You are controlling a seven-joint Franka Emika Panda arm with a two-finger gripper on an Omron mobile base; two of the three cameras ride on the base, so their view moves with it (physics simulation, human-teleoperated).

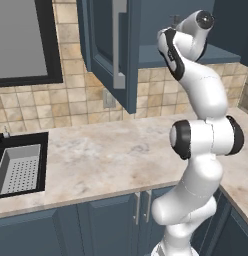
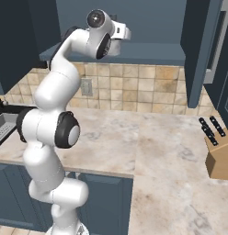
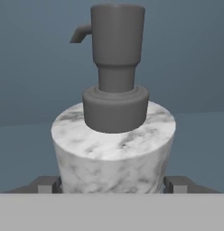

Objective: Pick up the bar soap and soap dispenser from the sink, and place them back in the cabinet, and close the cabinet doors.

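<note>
While the claw (image 3: 113, 184) clamps the soap dispenser (image 3: 113, 140) upright, it is inside the cabinet (image 2: 148, 53).

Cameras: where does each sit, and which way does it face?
Left base view: behind-left of the arm, facing the counter, sink and open cabinet doors.
Right base view: behind-right, facing the counter, cabinet shelf and knife block.
Hand view: on the hand, looking along the pincer clasping the soap dispenser.
Both base views share arm and counter.
</note>
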